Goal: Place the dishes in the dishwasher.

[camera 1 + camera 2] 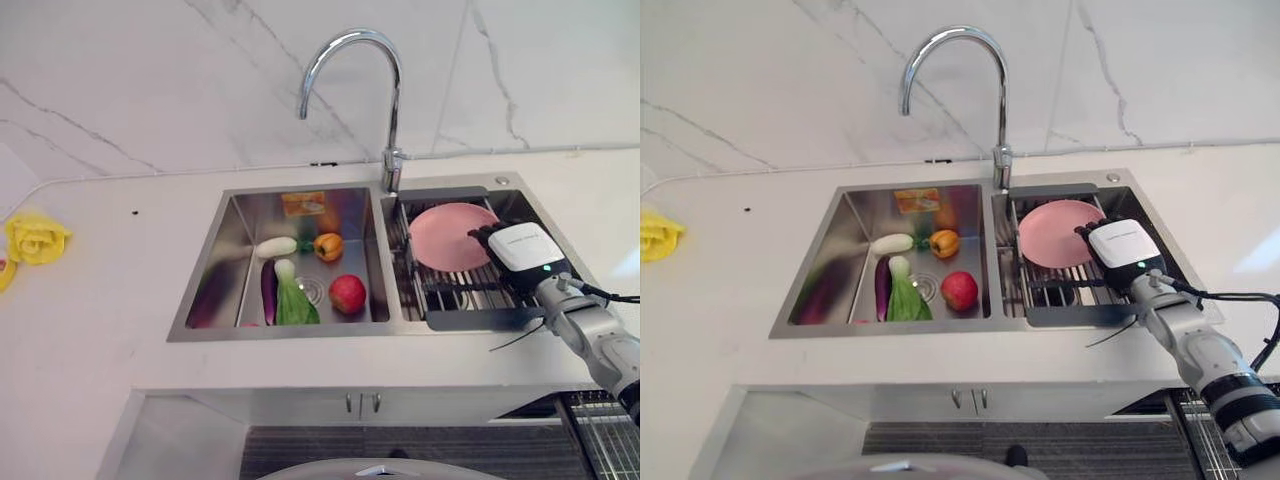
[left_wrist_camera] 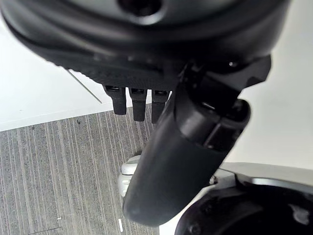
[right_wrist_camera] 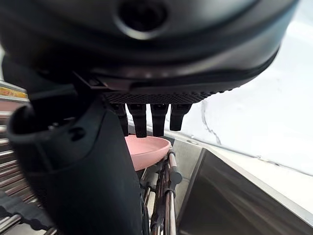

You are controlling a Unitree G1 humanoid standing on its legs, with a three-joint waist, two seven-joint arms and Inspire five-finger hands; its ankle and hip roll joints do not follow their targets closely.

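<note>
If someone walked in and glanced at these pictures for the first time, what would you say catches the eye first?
Most striking is the pink plate lying on the rack in the right basin of the sink, with the right hand at its right edge, fingers straight. Next comes the bright produce in the left basin: a red apple, an orange pepper, an aubergine and leafy greens. The curved tap rises behind them.
</note>
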